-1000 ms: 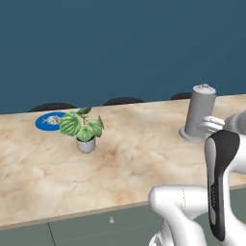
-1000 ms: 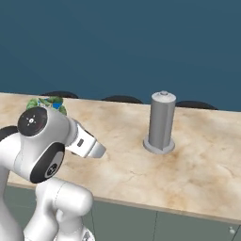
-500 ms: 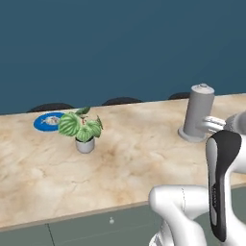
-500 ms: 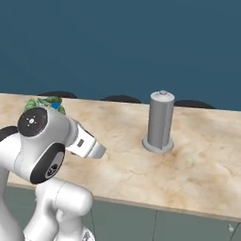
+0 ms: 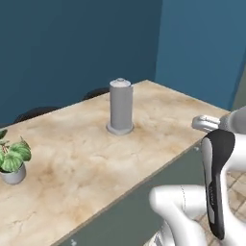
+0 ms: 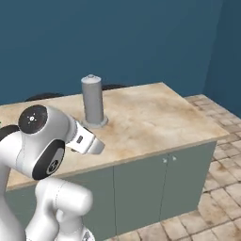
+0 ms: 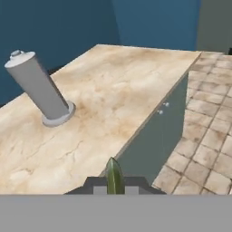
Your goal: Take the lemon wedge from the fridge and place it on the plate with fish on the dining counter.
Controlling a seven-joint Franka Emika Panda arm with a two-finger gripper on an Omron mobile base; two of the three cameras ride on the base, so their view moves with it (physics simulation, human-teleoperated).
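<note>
Beige marble-look dining counter (image 5: 86, 158), grey-green base, runs across my base views. Items I log on it: one tall grey cylindrical canister (image 5: 120, 106), upright, towards the far side; one small potted plant (image 5: 13, 161) in a grey pot, at the left edge of my left base view, well apart from the canister. Brown tiled floor (image 6: 212, 188) to the right of the counter's end. Gripper (image 7: 115, 183): fingers together, clamped on a thin yellow-green lemon wedge (image 7: 114, 174), held at the counter's near edge in my hand view.
</note>
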